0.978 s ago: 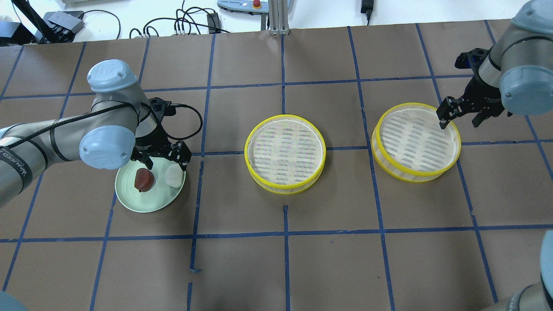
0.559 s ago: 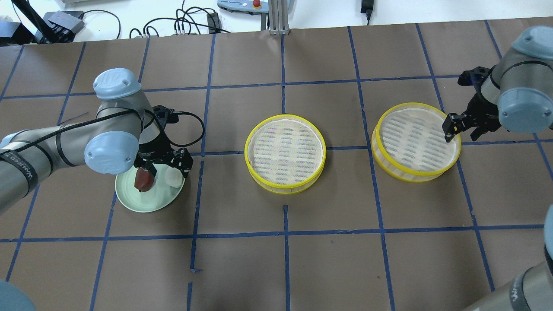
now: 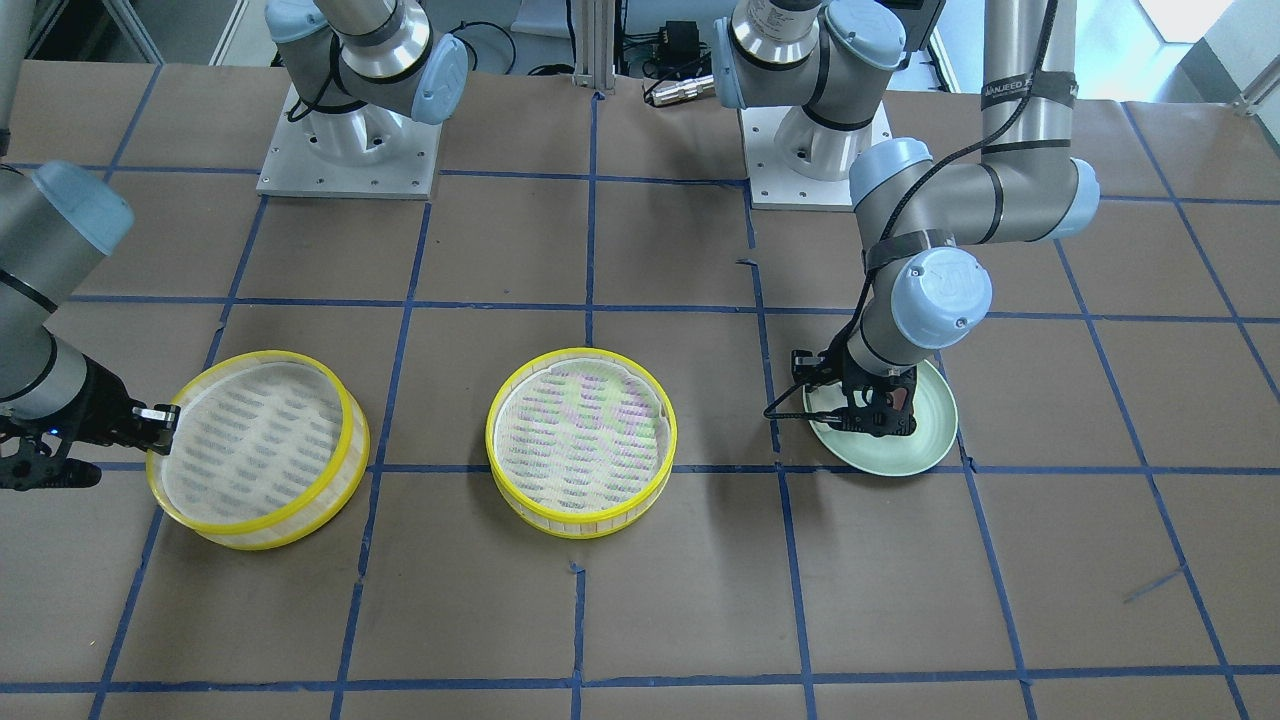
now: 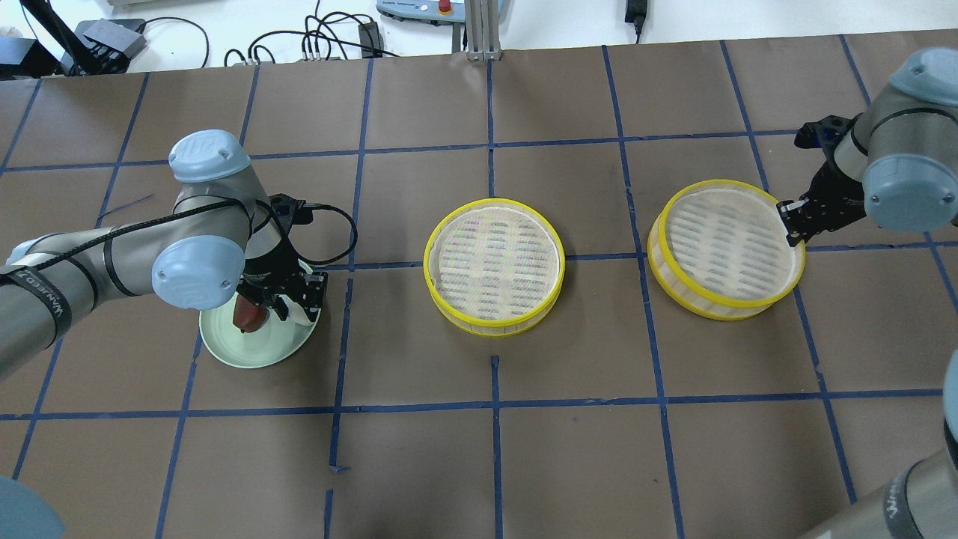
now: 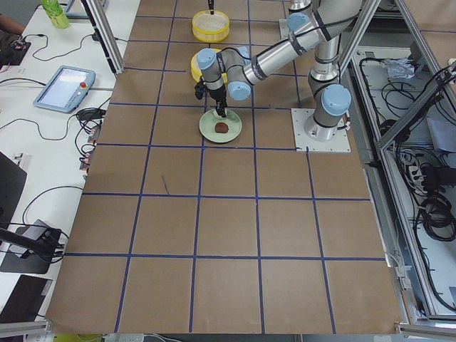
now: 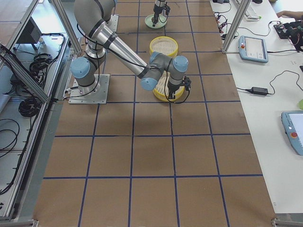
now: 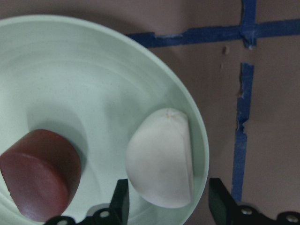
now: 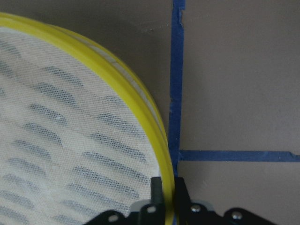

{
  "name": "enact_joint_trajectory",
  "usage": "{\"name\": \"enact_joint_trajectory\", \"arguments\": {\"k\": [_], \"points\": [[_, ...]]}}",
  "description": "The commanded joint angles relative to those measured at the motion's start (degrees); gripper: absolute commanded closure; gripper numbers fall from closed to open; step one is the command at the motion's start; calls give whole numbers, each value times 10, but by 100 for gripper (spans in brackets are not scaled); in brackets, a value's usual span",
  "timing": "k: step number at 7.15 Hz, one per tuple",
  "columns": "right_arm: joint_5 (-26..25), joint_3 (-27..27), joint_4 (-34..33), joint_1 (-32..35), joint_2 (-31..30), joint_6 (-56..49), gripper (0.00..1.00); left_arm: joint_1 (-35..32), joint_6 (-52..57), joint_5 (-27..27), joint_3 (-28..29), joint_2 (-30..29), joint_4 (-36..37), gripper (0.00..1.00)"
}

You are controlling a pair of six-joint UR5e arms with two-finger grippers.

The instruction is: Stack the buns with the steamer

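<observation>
The white bun (image 7: pixel 161 159) and the reddish-brown bun (image 7: pixel 40 173) lie side by side on the pale green plate (image 7: pixel 84 79). My left gripper (image 7: pixel 168 187) is open and low over the plate (image 4: pixel 247 352). Its fingers stand on either side of the white bun, with a gap on one side. The reddish-brown bun (image 4: pixel 247 318) shows beside the left gripper (image 4: pixel 292 299). Two yellow-rimmed steamer trays sit empty, one in the middle (image 4: pixel 494 266) and one on the right (image 4: pixel 726 247). My right gripper (image 8: pixel 168 187) is shut on the right tray's yellow rim (image 8: pixel 117 79).
The brown table cover carries a grid of blue tape lines (image 4: pixel 494 404). Cables and a control box lie beyond the table's far edge (image 4: pixel 329 37). The arm bases stand at the robot's side of the table (image 3: pixel 350 150).
My left gripper has come down onto the plate, around the white bun. My right gripper has moved down to the right tray's rim and shut on it. The tray has shifted slightly right.
</observation>
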Motion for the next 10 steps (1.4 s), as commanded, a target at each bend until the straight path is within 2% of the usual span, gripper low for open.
{"name": "enact_joint_trajectory", "arguments": {"k": [1,2,4,5,6,7,9,10], "points": [[-6,-5,5,0,-5,0,93,-1,-47,-1,10,8,10,100],[-6,-20,28,0,-17,-1,93,-8,-65,-1,24,20,16,100],[-8,-73,169,0,-79,0,93,-38,-119,-8,68,54,-5,99],[-8,-72,171,1,-81,2,93,-91,-176,-25,101,56,-28,99],[-8,-72,171,4,-80,3,93,-151,-264,-58,133,47,-21,99],[-7,-72,171,5,-79,3,93,-183,-305,-73,152,30,-19,99],[-7,-72,168,6,-77,4,93,-209,-347,-112,156,-19,58,99],[-7,-71,168,6,-77,4,93,-223,-357,-112,156,-34,87,99]]}}
